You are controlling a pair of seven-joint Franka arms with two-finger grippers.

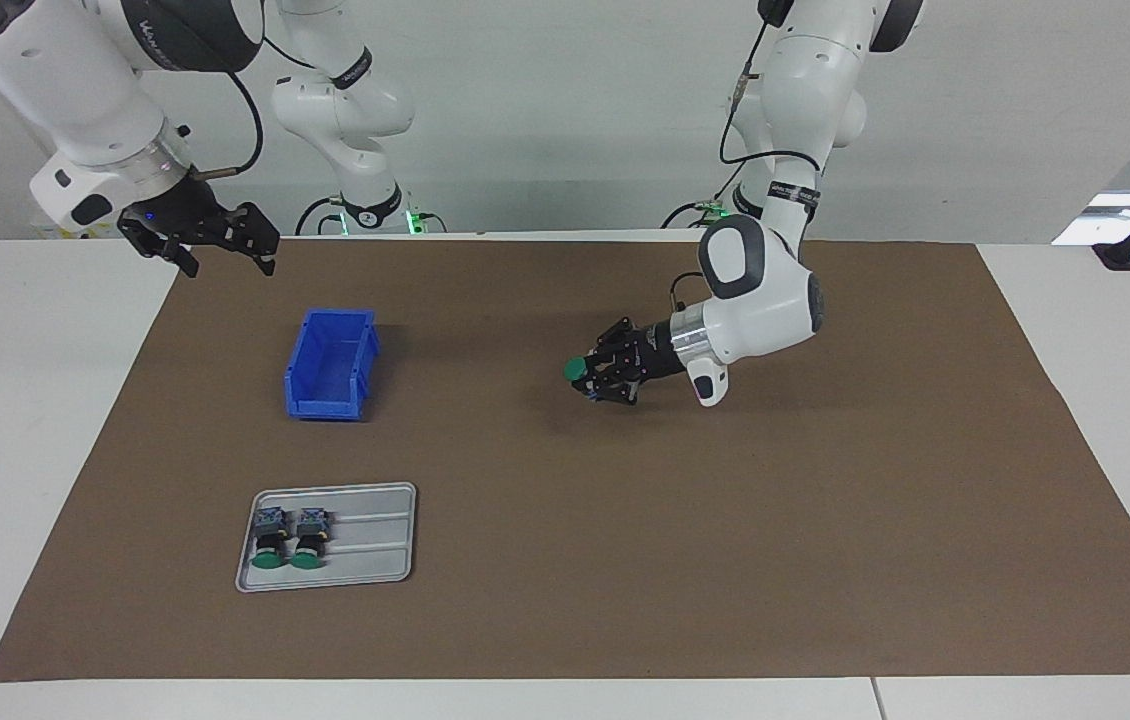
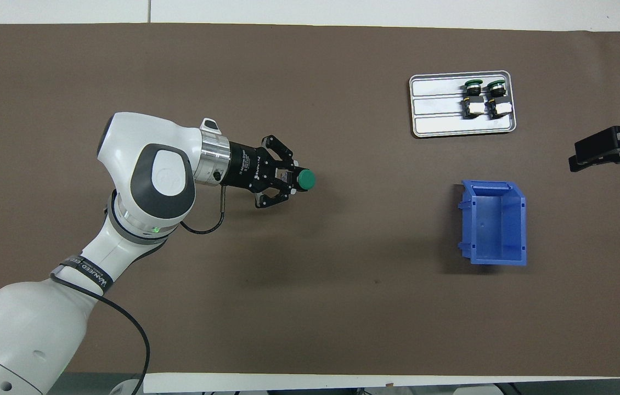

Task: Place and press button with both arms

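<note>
My left gripper (image 1: 597,378) (image 2: 289,183) slants downward over the middle of the brown mat. It is shut on a button (image 1: 576,370) (image 2: 305,179) whose green cap points toward the right arm's end of the table. Two more buttons (image 1: 285,540) (image 2: 484,97) lie side by side in a grey tray (image 1: 375,545) (image 2: 436,109). My right gripper (image 1: 215,240) (image 2: 612,148) hangs in the air over the mat's edge at the right arm's end, with nothing in it.
A blue bin (image 1: 330,362) (image 2: 494,222) stands on the mat, nearer to the robots than the tray. The brown mat (image 1: 625,560) (image 2: 288,307) covers most of the white table.
</note>
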